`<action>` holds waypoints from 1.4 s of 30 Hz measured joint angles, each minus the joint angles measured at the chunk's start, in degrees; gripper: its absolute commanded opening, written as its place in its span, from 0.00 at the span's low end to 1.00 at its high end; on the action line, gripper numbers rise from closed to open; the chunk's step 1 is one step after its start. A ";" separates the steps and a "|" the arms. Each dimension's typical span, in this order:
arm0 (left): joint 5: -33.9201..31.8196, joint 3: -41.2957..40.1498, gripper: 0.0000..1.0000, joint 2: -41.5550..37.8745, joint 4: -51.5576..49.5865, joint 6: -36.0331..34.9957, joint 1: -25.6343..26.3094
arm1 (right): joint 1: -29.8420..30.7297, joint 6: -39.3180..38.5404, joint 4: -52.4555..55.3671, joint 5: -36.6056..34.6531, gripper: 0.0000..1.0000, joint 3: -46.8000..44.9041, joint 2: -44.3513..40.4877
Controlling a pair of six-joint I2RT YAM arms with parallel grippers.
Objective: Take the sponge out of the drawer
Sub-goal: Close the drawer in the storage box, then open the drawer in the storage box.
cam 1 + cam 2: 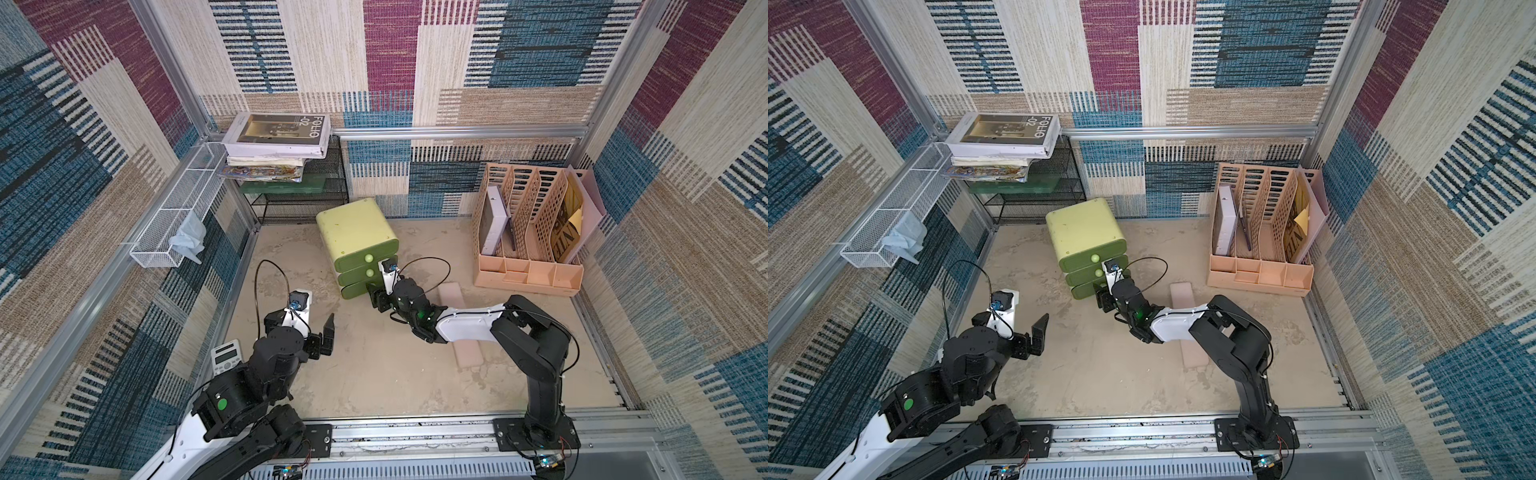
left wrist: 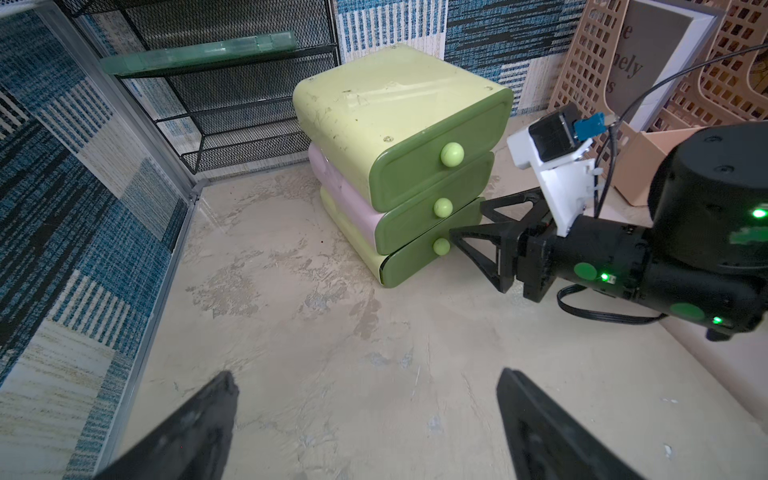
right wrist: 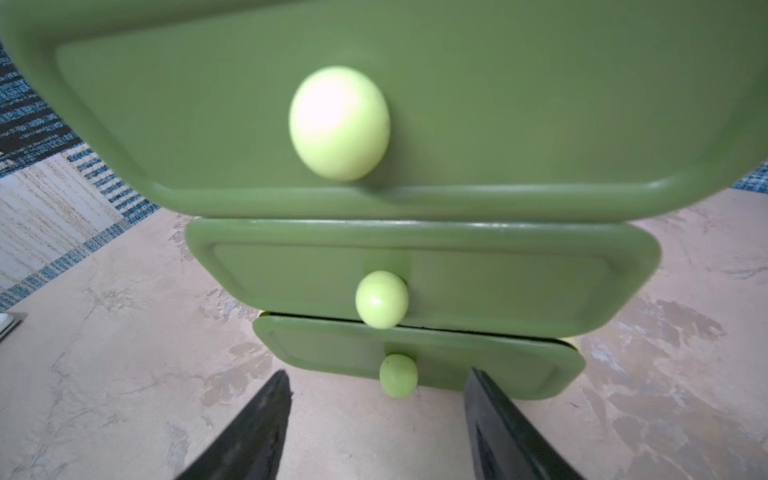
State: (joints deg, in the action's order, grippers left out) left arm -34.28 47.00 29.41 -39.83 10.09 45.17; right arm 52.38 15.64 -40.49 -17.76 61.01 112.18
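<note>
Where the mottled beige table (image 1: 374,374) nears its back edge, a small three-drawer chest (image 1: 353,232) stands a little left of centre. It has a pale lime top, dark green drawer fronts and a round pale green knob on each front.

The right gripper (image 2: 466,219) reaches in low at the bottom drawer (image 3: 332,349). Its two black fingers are spread apart to either side of that drawer's knob (image 3: 398,375), with the tips just short of it and nothing clamped between them. A thin dark gap runs along the top of the bottom drawer front, and the two drawers above look shut.

The sponge cannot be seen, because the drawer fronts hide what is inside. Pale pink foam (image 1: 451,293) lies flat on the table to the right of the chest and shows on both sides of the right arm's white link. Whether it is one piece or two cannot be told.

The left gripper (image 2: 365,374) hangs above the table's front-left part, well apart from the chest, with its fingers wide apart and holding nothing.

A calculator (image 1: 226,355) lies at the table's left edge. A peach file organiser (image 1: 528,266) holding books stands in the back-right corner. A black mesh shelf (image 1: 299,199) with a stack of books (image 1: 276,135) on top fills the back-left corner. A white wire basket (image 1: 174,216) on the left wall holds a pale blue cloth (image 1: 189,239).
</note>
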 measured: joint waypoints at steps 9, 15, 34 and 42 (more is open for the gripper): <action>0.04 0.00 1.00 -0.02 0.02 0.00 -0.24 | 0.00 -0.44 -2.38 -1.55 0.61 2.93 4.11; 0.24 0.00 1.00 -0.02 0.02 0.00 -0.39 | 0.07 -0.46 -4.50 -3.52 0.55 3.19 5.55; 1.11 0.00 1.00 -0.22 0.15 -0.02 -0.72 | 0.92 -1.73 -12.13 -7.54 0.48 4.57 9.88; 1.25 0.00 1.00 -0.42 0.35 -0.02 -0.83 | 1.11 -1.95 -13.44 -8.26 0.44 5.64 11.08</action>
State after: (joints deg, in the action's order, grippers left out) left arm -33.04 47.00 28.99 -39.48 10.07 44.34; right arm 53.49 13.69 -53.93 -26.02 66.65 123.26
